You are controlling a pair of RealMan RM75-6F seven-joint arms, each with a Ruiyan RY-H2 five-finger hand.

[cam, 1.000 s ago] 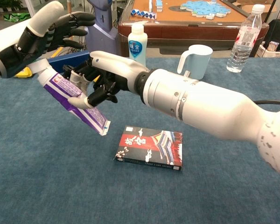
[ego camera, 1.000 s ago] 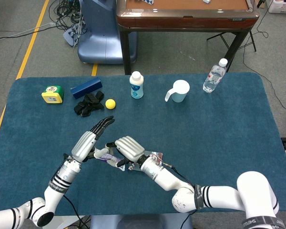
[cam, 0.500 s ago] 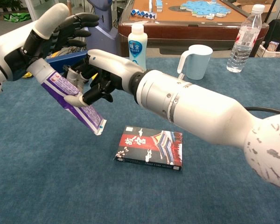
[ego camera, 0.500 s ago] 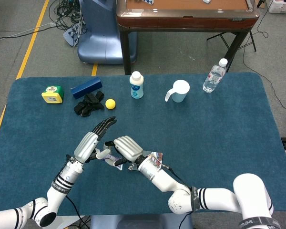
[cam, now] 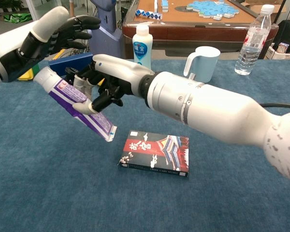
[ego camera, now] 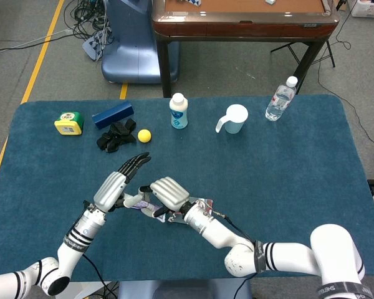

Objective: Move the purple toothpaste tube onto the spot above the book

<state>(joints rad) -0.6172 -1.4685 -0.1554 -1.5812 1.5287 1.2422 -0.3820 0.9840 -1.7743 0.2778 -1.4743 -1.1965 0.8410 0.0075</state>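
- The right hand [cam: 104,82] grips the purple and white toothpaste tube [cam: 75,102], which tilts with its crimped end low, above the blue-carpeted bench [cam: 48,193].
- The left hand [cam: 58,31] hovers above the tube's cap end, fingers spread.
- A red and black patterned book [cam: 155,152] lies flat, just right of the tube's crimped end.

I am looking down through the head view from high above the near edge, taking in the whole blue surface [ego camera: 287,174] out to its far edge. The chest view is sitting low and close, facing the far edge. Both are sharing the book [cam: 155,153], the white bottle [ego camera: 179,111] and the mug [ego camera: 234,118].
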